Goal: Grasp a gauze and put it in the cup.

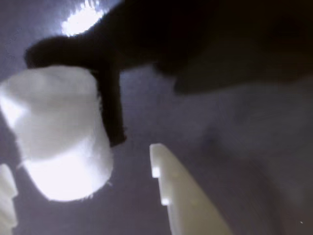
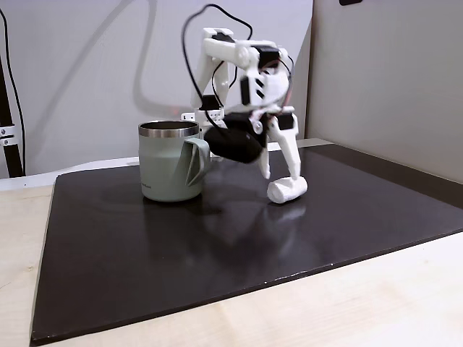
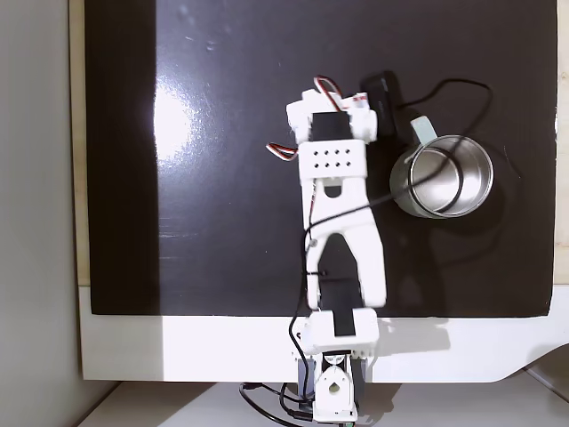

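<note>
Gripper (image 1: 83,196) fingers apart w/ fuzzy white gauze (image 1: 58,132) roll lying between, on dark mat (image 2: 217,246).

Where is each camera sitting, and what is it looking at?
Wrist view: rides on the arm, looks down at the gauze on the dark mat; white end effector fingers frame it.
A fixed view: low at the table's side, sees cup, gauze and arm.
A fixed view: overhead, sees the arm and cup.
Both fixed views share the cup.
</note>
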Robot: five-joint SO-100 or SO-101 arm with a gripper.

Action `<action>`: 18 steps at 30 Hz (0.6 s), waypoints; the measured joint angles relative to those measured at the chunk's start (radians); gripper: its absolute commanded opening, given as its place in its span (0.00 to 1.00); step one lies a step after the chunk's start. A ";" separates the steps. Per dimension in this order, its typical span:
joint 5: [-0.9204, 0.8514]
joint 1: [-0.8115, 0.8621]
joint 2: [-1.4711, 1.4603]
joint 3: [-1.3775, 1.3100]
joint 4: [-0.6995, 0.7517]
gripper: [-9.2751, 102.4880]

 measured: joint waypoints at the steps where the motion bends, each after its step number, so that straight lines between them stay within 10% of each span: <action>1: 0.000 0.000 -0.018 -0.011 0.000 0.36; 18: 0.020 -0.035 -0.202 -0.156 -0.002 0.24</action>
